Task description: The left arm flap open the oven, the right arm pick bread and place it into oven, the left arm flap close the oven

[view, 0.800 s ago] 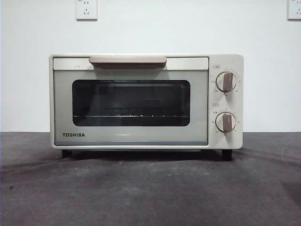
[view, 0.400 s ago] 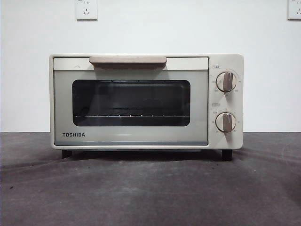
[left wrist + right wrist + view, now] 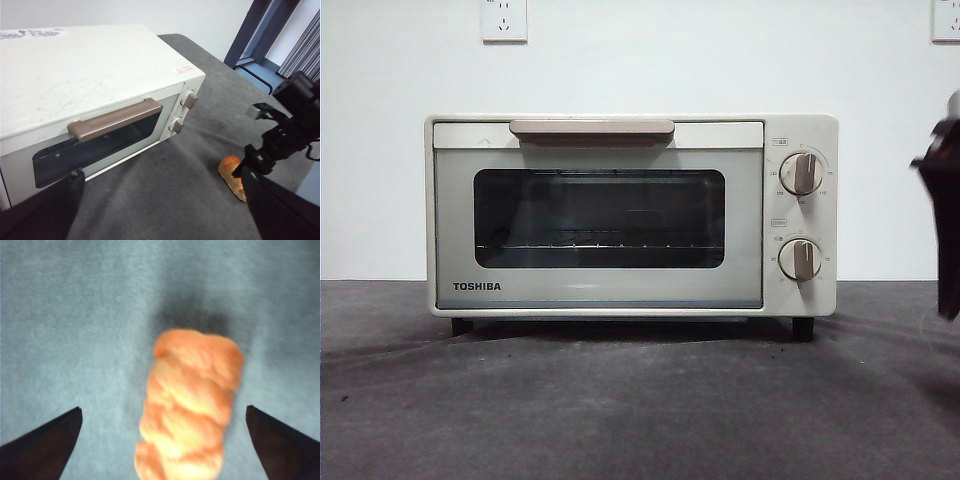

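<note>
The cream-white oven point(image 3: 620, 290) stands in the middle of the table with its door shut and its beige handle point(image 3: 591, 128) at the top. My left gripper point(image 3: 162, 172) hovers open above and in front of the oven point(image 3: 90, 70), a little short of the handle point(image 3: 115, 119). The golden-brown bread point(image 3: 192, 405) lies on the grey cloth to the right of the oven. My right gripper point(image 3: 163, 409) hangs open over it, one jaw on each side and clear of it. The left wrist view also shows the bread point(image 3: 230, 172) beneath the right arm point(image 3: 290, 120).
Grey cloth point(image 3: 640, 400) covers the table in front of the oven. The right arm point(image 3: 948, 220) shows as a dark shape at the right edge of the front view. Two beige knobs point(image 3: 801, 173) sit on the oven's right panel. A white wall stands behind.
A dark arm has come into the front view at the right edge, where none showed before. The oven has not moved and its door is still shut.
</note>
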Robot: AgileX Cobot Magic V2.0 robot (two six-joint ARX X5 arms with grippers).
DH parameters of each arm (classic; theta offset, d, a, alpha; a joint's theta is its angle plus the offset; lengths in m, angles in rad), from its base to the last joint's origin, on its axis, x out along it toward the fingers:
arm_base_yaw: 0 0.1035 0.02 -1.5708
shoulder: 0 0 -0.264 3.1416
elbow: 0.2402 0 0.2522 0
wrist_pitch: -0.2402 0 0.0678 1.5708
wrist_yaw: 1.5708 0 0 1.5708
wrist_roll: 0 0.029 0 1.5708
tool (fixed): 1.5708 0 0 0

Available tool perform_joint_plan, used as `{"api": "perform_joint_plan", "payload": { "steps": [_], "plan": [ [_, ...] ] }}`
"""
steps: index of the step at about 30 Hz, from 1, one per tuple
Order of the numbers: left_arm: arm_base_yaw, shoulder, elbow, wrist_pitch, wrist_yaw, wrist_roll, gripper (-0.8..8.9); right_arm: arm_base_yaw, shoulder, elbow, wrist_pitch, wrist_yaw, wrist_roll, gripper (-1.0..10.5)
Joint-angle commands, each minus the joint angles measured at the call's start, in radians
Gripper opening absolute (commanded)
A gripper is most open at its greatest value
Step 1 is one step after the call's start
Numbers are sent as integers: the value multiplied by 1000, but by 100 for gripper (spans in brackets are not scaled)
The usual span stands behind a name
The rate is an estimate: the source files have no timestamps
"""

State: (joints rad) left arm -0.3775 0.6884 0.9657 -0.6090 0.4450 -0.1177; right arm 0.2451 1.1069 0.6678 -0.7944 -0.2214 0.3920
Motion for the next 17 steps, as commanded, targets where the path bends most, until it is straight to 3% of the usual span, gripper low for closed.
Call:
{"api": "perform_joint_plan", "payload": {
  "steps": [1,7,13,17],
  "plan": [
    [-4,5,23,11,4,12,501,17,56,7,11,33,13,522],
    [-4,5,23,10,4,12,501,39,146,7,14,69,8,446],
    [-4,5,23,6,4,6,500,41,176,7,32,69,-17,151],
    [-4,12,23,-14,0,-7,498,40,166,8,39,65,-25,88]
  ]
}}
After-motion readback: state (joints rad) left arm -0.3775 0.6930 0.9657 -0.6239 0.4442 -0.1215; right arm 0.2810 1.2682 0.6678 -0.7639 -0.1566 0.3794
